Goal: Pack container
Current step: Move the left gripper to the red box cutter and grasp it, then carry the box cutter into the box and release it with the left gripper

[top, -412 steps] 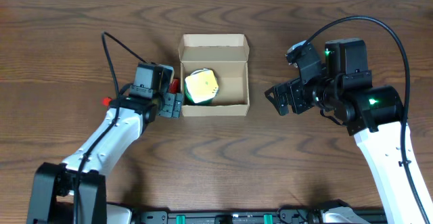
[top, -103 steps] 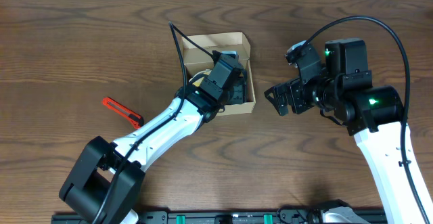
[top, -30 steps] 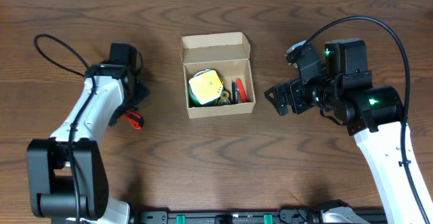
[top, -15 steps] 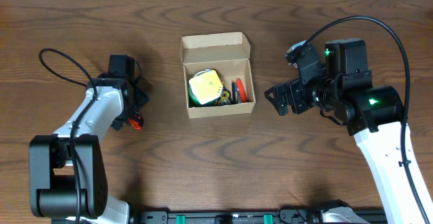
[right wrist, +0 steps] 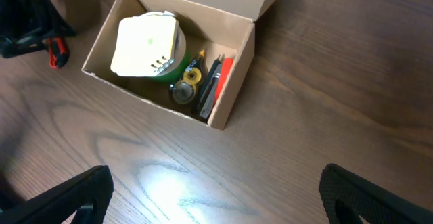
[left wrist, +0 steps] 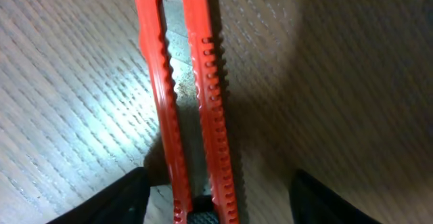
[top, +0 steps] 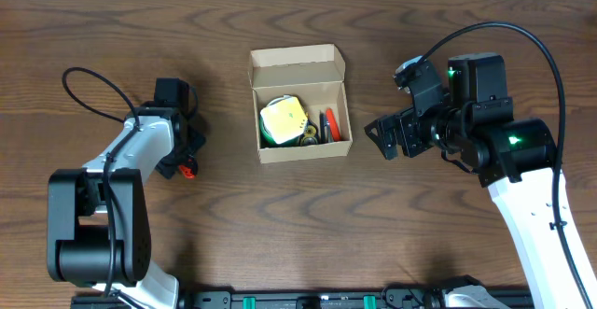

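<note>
Container (top: 297,63) is sitting open at mid-table, flap lid folding back on the far side, between the two arms and apart from both. In the right wrist view the container (right wrist: 238,88) is showing its flap cut off by the top edge. Inside, a pale yellow-topped green roll (top: 279,119) is filling the left part. Thin black and red tools (top: 326,125) are lying along the right wall, and something small and yellow is sitting by them, too small to make out.

Left gripper (top: 184,155) is hanging over a red cutter (top: 189,170) on the wooden table (top: 298,225), left of the container. From overhead the wrist is hiding most of the cutter, with only a red end peeking out. Up close, the left gripper (left wrist: 218,183) is closing, its dark fingers (left wrist: 125,200) sitting either side of the cutter (left wrist: 189,95) with gaps showing. Both cutter ends are running out of view, and I cannot tell if anything is touching it.

Right gripper (top: 382,141) is hovering right of the container, fingers facing it. In its own view the right gripper (right wrist: 215,176) is gaping wide, holding nothing, only bare table between the fingers.
</note>
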Controlling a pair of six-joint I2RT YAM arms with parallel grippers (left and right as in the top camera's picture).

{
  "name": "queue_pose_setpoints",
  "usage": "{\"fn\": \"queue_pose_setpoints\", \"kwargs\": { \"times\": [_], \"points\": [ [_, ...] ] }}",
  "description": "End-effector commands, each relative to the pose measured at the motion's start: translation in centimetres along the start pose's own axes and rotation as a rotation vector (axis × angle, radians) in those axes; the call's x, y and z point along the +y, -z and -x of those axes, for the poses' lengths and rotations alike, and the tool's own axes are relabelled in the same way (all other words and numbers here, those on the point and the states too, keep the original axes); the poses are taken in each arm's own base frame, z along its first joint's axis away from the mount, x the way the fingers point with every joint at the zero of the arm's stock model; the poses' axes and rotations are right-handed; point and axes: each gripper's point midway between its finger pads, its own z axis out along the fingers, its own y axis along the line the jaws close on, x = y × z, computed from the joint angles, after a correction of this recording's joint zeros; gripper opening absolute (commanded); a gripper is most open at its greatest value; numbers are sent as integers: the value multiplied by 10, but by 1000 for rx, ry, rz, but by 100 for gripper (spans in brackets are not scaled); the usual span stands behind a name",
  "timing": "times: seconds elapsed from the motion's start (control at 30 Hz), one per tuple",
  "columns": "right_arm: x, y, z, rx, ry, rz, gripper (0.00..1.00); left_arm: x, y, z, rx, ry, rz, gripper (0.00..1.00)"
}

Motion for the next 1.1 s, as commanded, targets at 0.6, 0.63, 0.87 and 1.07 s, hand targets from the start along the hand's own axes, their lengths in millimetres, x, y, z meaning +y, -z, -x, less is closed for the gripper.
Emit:
{"fn": "queue_pose_setpoints", "kwargs": {
  "times": [0.6, 0.63, 0.87, 1.07],
  "points": [
    [0, 5, 2, -16, 11, 0, 99, -5, -12, -18, 107, 16, -21, 6],
    [0, 5, 2, -16, 11, 0, 99, -9, -9, -17, 106, 16, -36, 6],
    [0, 5, 2, -16, 11, 0, 99, -63, 55, 4, 9, -292, -288, 6],
    [0, 5, 2, -16, 11, 0, 99, -118, 153, 0, -222, -806, -498, 6]
  ]
}}
